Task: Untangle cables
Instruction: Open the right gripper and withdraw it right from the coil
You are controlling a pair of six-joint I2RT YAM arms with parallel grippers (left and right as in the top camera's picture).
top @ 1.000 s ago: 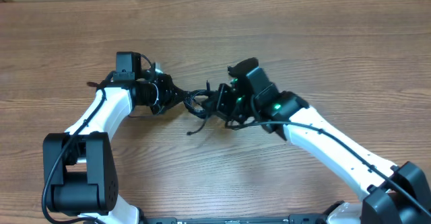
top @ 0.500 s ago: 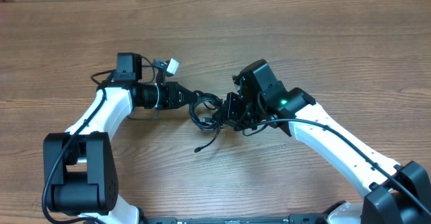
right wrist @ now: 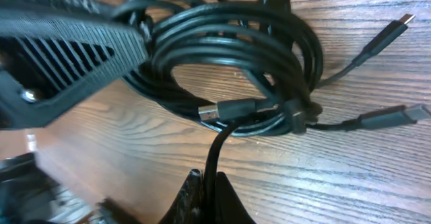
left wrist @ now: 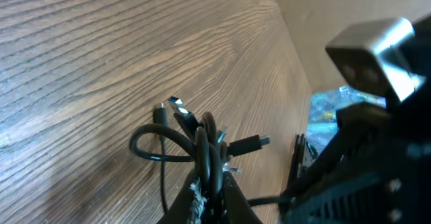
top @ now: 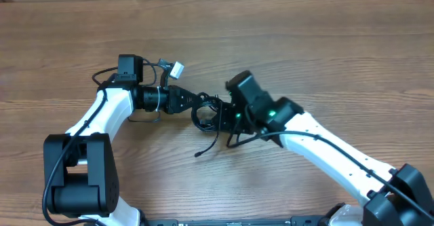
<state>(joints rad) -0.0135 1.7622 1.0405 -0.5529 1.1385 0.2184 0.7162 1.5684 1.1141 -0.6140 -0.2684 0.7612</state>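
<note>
The left pincer (top: pixel 195 104), just left of centre in the overhead view, is clamped tight on the cables (top: pixel 207 113). In its wrist view the bunch is pinched between the fingers (left wrist: pixel 176 209) at the bottom edge, with loops and a silver-tipped plug (left wrist: pixel 254 142) fanning upward. The right pincer (top: pixel 221 115), just right of centre, is likewise closed, and a single black cord runs down into its fingertips (right wrist: pixel 232 207) at the bottom of its wrist view. The two pincers face each other with the small coil between them. A loose end (top: pixel 205 146) trails from the coil toward the lower left, over the wood-grain bench (top: pixel 305 43).
</note>
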